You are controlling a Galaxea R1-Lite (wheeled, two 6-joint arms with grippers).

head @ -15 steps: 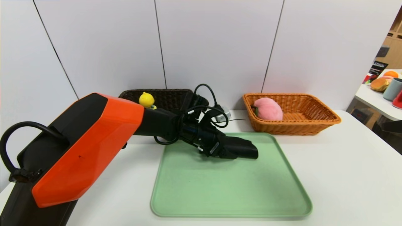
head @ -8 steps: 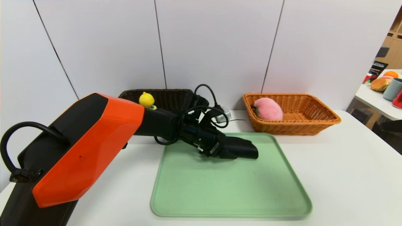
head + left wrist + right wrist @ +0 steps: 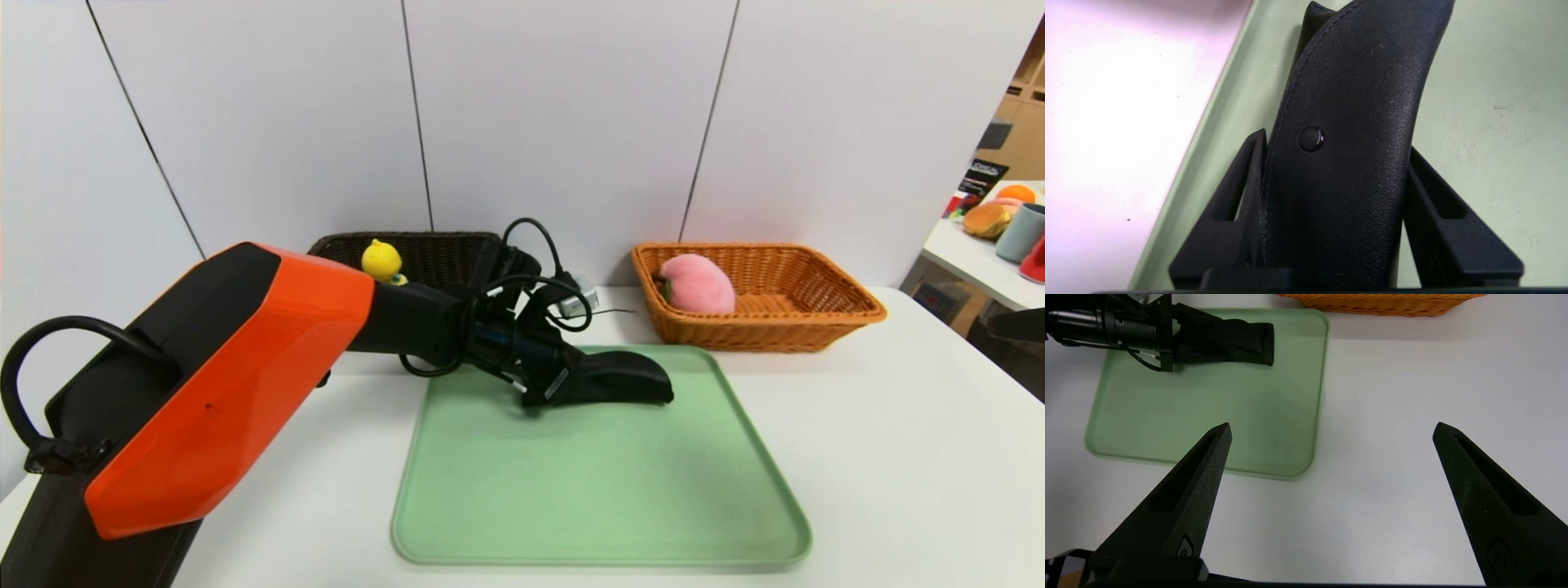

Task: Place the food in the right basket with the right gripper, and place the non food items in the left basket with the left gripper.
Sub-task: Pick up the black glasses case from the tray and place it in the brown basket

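My left gripper [image 3: 584, 380] is shut on the flat black pouch [image 3: 630, 377] over the far part of the green tray [image 3: 604, 490]. In the left wrist view the fingers [image 3: 1241, 183] press both long edges of the pouch [image 3: 1355, 81], which bows between them. The yellow duck toy [image 3: 381, 260] sits in the dark brown left basket [image 3: 441, 249]. The pink plush peach [image 3: 695, 283] lies in the orange-tan right basket [image 3: 816, 304]. My right gripper [image 3: 1332, 426] hangs open and empty above the white table, beside the tray's [image 3: 1208, 412] near right corner.
The orange shell of my left arm [image 3: 220, 384] fills the left foreground and hides part of the dark basket. A side table [image 3: 971, 253] with cups and toy food stands at the far right. Both baskets stand against the back wall.
The left gripper has tightened on the pouch, which now bows upward and sits a little higher off the tray. The arm has barely shifted; nothing else moved.
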